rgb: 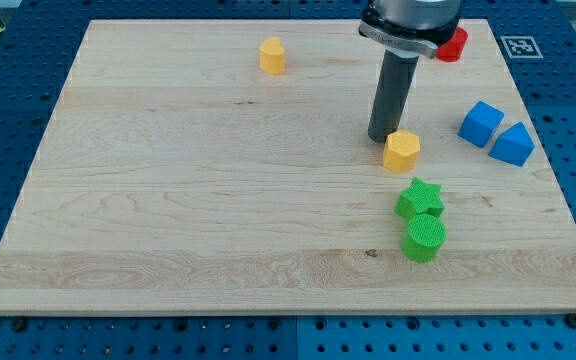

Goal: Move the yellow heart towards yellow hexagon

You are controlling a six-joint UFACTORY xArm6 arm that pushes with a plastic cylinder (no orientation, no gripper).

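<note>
My end effector is just a dark rod, so it cannot open or shut and it holds nothing. My tip (pixel 383 138) sits on the table (pixel 168 200), just beside the yellow hexagon (pixel 402 151), on its upper left side, maybe touching it. The yellow heart (pixel 272 56) looks like the block far away near the view's top, up and to the left of my tip. I think my tip must go round behind the heart, to its top left side, and then push it down and right to the hexagon.
</note>
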